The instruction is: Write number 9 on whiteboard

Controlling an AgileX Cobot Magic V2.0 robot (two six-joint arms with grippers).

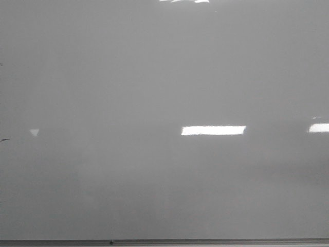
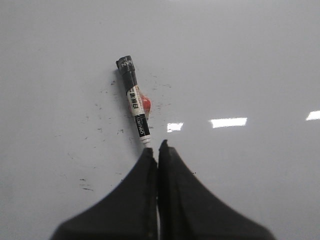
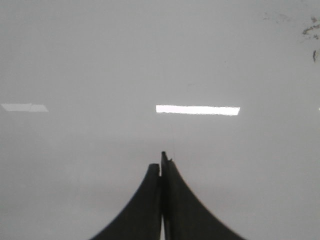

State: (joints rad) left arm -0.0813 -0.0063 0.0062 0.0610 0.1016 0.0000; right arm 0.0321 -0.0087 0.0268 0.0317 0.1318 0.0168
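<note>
Board [image 1: 154, 92] seen blank in front view; no digit legible, only glare bars and metal rim [image 1: 164, 241] along bottom edge; both arms out of that frame. Left gripper [image 2: 158, 150] fingers clenched together, nothing grasped. Marker [image 2: 134, 102] lain on surface just beyond left fingertips; label print partly legible; smudges scattered around it. Right gripper [image 3: 161, 160] fingers likewise pressed shut, empty.
</note>
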